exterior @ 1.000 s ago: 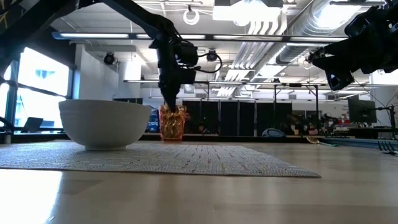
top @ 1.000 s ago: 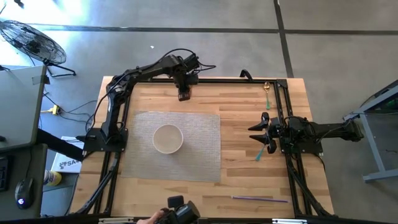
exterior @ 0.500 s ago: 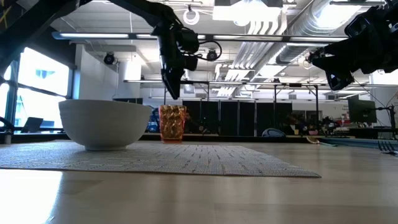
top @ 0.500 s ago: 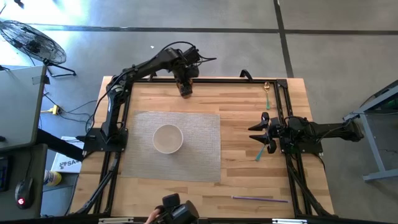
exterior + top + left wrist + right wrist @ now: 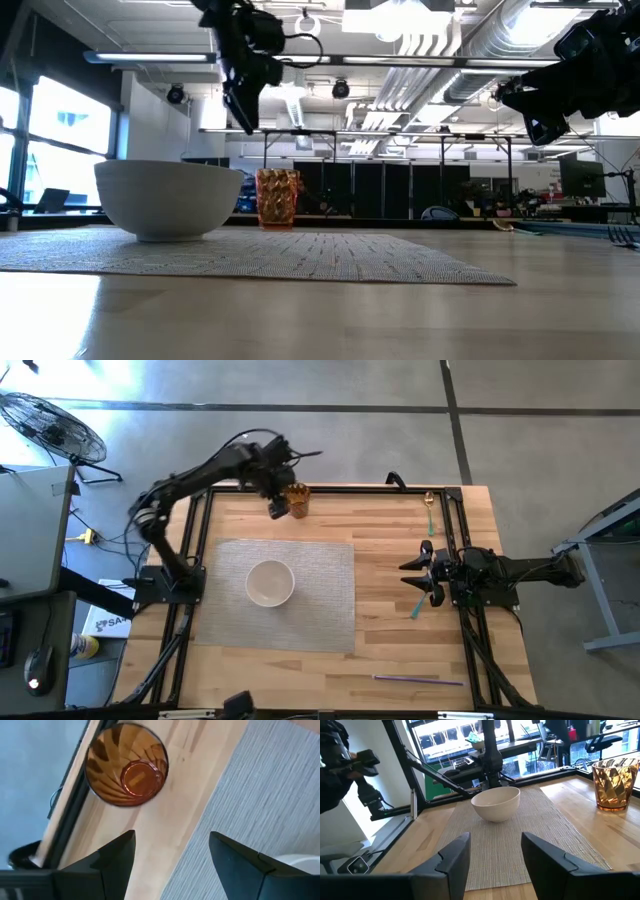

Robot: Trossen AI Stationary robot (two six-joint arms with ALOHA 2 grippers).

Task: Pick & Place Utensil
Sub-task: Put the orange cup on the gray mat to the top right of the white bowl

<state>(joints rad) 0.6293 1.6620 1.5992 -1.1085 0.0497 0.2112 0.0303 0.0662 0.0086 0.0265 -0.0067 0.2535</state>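
Observation:
Three utensils lie flat on the wooden table: a teal one just near of my right gripper, a gold spoon at the far right, and a thin purple one by the near edge. An amber glass cup stands upright by the far edge. My left gripper hangs open in the air just left of the cup, well above it. My right gripper is open, raised at the table's right side.
A white bowl stands on a grey woven mat in the table's middle. A black frame runs along the table's edges. Bare wood lies between the mat and the right arm.
My left gripper has risen from the amber cup's mouth, then swung toward the table's left edge, and its arm has drawn back. The cup stays upright where it was. My right arm has kept still.

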